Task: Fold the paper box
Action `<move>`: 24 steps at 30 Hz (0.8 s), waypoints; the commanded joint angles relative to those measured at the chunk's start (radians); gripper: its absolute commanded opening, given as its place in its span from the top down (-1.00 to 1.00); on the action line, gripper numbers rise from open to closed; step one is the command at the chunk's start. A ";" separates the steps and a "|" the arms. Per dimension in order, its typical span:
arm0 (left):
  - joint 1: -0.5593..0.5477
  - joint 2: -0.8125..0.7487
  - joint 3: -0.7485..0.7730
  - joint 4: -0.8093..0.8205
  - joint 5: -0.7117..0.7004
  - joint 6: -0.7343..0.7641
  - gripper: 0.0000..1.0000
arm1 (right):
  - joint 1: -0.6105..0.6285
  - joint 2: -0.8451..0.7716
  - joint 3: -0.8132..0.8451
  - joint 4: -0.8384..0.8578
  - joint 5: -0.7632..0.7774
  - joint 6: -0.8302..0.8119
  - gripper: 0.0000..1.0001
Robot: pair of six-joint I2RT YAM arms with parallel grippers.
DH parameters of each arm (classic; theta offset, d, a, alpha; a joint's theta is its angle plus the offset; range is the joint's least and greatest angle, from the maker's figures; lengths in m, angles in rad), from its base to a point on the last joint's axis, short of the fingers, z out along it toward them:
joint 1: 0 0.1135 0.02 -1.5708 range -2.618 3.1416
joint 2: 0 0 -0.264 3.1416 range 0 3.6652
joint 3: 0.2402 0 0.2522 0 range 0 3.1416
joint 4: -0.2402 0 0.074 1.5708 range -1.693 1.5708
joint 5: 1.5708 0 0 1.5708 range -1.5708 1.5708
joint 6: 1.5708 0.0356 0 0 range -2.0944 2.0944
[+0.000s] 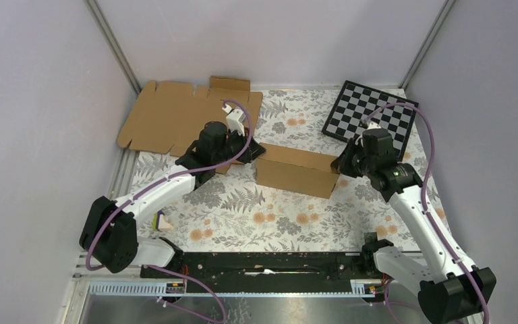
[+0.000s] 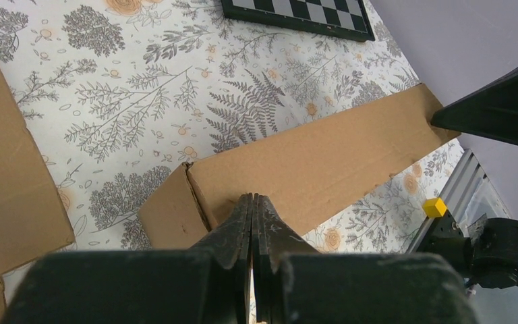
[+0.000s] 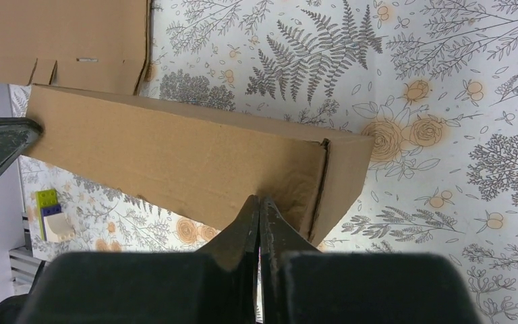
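The paper box (image 1: 295,173) stands mid-table as a long, low brown cardboard shape with its walls folded up. My left gripper (image 1: 257,151) is at its left end and my right gripper (image 1: 341,165) at its right end. In the left wrist view the left gripper (image 2: 253,198) is shut, with nothing between its fingers and its tips against the box's long wall (image 2: 324,158) near a corner fold. In the right wrist view the right gripper (image 3: 260,199) is also shut and empty, its tips touching the box (image 3: 175,152) close to the end flap.
A flat brown cardboard sheet (image 1: 175,115) lies at the back left. The checkerboard (image 1: 371,118) sits at the back right. Small toy bricks (image 1: 164,221) lie near the left arm. Grey walls enclose the flowered table (image 1: 243,216) on three sides.
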 commanded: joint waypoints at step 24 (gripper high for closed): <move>0.001 -0.011 0.029 -0.220 -0.025 -0.030 1.00 | 0.001 0.011 0.077 -0.170 0.109 -0.048 1.00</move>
